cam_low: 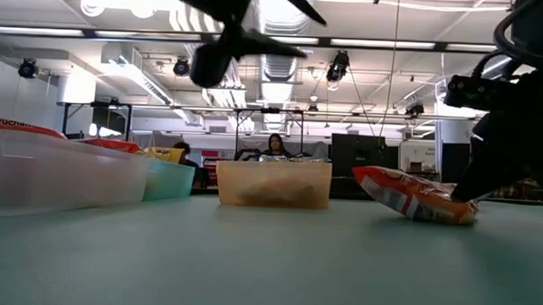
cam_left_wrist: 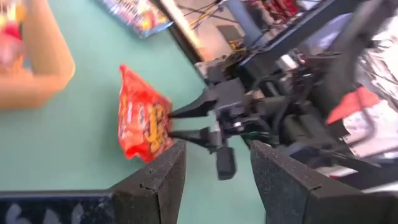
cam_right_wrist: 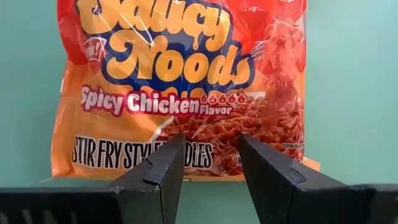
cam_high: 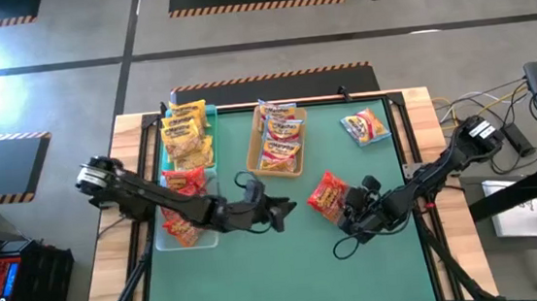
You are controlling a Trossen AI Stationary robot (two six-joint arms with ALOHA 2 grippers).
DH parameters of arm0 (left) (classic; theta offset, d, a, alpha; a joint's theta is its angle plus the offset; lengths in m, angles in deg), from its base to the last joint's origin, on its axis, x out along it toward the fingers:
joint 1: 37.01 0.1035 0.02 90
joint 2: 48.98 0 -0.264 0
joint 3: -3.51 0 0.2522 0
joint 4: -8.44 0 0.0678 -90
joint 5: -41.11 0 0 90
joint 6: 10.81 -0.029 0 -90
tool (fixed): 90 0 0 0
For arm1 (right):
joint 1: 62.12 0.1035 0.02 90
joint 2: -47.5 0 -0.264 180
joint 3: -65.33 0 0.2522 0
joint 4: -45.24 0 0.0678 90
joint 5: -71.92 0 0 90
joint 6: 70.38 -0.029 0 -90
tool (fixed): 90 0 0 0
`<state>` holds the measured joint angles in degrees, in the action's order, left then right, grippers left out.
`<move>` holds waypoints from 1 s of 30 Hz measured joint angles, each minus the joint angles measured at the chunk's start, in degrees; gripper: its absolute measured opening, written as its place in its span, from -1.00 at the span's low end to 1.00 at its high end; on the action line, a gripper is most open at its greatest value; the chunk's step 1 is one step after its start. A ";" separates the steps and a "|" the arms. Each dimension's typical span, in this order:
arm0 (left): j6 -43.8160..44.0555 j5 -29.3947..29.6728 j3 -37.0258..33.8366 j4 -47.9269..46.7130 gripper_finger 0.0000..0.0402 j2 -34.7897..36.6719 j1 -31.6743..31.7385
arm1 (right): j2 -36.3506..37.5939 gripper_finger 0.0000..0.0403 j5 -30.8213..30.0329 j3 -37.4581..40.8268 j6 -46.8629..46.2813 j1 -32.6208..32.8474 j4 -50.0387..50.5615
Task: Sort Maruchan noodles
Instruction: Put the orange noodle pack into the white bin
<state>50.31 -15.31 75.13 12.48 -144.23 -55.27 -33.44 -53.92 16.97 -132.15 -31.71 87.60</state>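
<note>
Most packets sit sorted in the trays; two remain loose: right gripper, fingers spread, poised at the red packet, left gripper spread, empty.

Right gripper at orange-and-red packet

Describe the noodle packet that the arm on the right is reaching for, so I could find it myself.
Start at the green table mat and find the tan tray near its middle. Just beyond the tray's near right corner, one red-and-orange packet lies loose on the mat at the right gripper. It reads "Spicy Chicken", and unlike most packets it sits in no tray.
</note>
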 joint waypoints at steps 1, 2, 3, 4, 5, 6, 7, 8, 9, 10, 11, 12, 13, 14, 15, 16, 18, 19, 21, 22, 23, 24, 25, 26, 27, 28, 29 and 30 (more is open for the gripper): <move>1.48 0.00 0.71 0.09 -0.19 -1.83 0.26 | 0.00 -0.26 -0.42 0.52 0.52 -0.06 -0.68; 2.67 -0.06 1.49 0.20 -0.19 -3.54 0.49 | 0.00 -0.26 -0.86 1.01 1.30 -0.06 -1.40; 3.70 -0.07 2.21 0.02 -0.19 -5.20 0.73 | 0.04 -0.26 -1.21 1.57 2.07 -0.03 -2.32; 4.59 -0.05 3.28 -0.14 -0.19 -7.01 0.94 | 0.04 -0.26 -1.27 2.25 3.26 -0.03 -3.40; 5.35 -0.09 4.65 0.00 -0.19 -8.65 1.18 | 0.04 -0.26 -1.30 2.94 4.44 -0.03 -4.53; 5.67 -0.13 5.88 0.09 -0.19 -9.93 1.32 | 0.04 -0.26 -1.32 3.53 5.60 -0.03 -5.73; 5.52 -0.09 7.18 -0.12 -0.19 -11.12 1.49 | 0.04 -0.26 -1.27 4.23 6.55 -0.03 -6.79; 5.00 -0.09 8.90 -0.35 -0.19 -12.29 1.66 | 0.03 -0.26 -1.21 4.88 7.52 -0.06 -7.80; 4.78 -0.26 10.44 -1.19 -0.19 -13.18 1.90 | 0.02 -0.26 -1.21 5.60 8.03 -0.06 -8.88; 4.67 -0.69 11.70 -3.42 -0.19 -13.71 2.16 | 0.02 -0.26 -1.19 6.32 8.48 -0.06 -9.88; 4.65 -1.39 13.30 -6.06 -0.19 -14.53 2.56 | -0.02 -0.26 -1.01 6.95 8.79 -0.06 -10.65; 4.62 -2.37 15.08 -8.30 -0.19 -15.32 2.89 | -0.02 -0.26 -0.80 7.62 9.27 -0.06 -11.29; 4.57 -3.18 16.65 -11.02 -0.19 -15.93 3.18 | -0.02 -0.26 -0.56 8.08 10.15 -0.06 -11.66; 4.56 -3.37 18.07 -14.45 -0.19 -16.47 3.43 | -0.02 -0.26 -0.27 8.52 10.77 -0.06 -11.85; 4.55 -3.89 19.65 -16.85 -0.19 -17.32 3.64 | -0.02 -0.26 -0.19 8.93 11.68 -0.06 -12.07; 4.57 -4.54 21.28 -18.48 -0.19 -18.01 3.79 | -0.02 -0.26 -0.19 9.25 12.45 -0.06 -12.40; 4.57 -4.59 23.59 -22.79 -0.19 -19.18 3.83 | -0.07 -0.26 0.30 10.05 14.98 -0.06 -13.12; 4.56 -4.62 24.78 -23.40 -0.19 -19.86 3.80 | -0.07 -0.26 0.75 10.53 16.79 -0.07 -14.16; 4.49 -4.96 25.91 -24.23 -0.19 -20.51 3.81 | -0.07 -0.27 1.39 11.37 20.56 -0.08 -16.33; 4.25 -5.04 26.27 -24.60 -0.19 -20.86 3.92 | -0.06 -0.27 1.64 11.67 22.29 -0.10 -17.33; 3.95 -5.28 26.73 -24.04 -0.19 -21.27 4.02 | -0.04 -0.27 1.76 11.79 23.77 -0.10 -17.80; 3.92 -5.65 26.81 -23.97 -0.19 -21.49 4.19 | -0.02 -0.27 1.80 11.89 25.30 -0.12 -18.11; 3.92 -5.74 26.59 -24.49 -0.19 -21.66 4.40 | -0.02 -0.27 1.91 11.96 27.00 -0.14 -18.42; 4.25 -5.97 26.48 -24.10 -0.19 -22.23 4.70 | -0.02 -0.27 2.01 11.99 28.73 -0.14 -18.64; 4.84 -6.16 26.48 -23.30 -0.19 -22.83 4.97 | -0.02 -0.27 2.14 12.01 30.44 -0.14 -18.88; 5.35 -6.37 26.30 -23.38 -0.19 -23.22 5.18 | -0.02 -0.27 2.33 11.99 32.04 -0.17 -19.11; 5.66 -6.65 26.11 -23.54 -0.19 -23.75 5.46 | -0.02 -0.27 2.43 11.99 33.46 -0.17 -19.29; 5.75 -7.24 26.11 -22.24 -0.19 -24.39 5.83 | -0.02 -0.27 2.57 12.01 34.89 -0.17 -19.67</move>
<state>56.06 -22.54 101.23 -9.76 -168.62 -49.44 -33.47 -51.35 28.98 -97.27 -31.88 67.93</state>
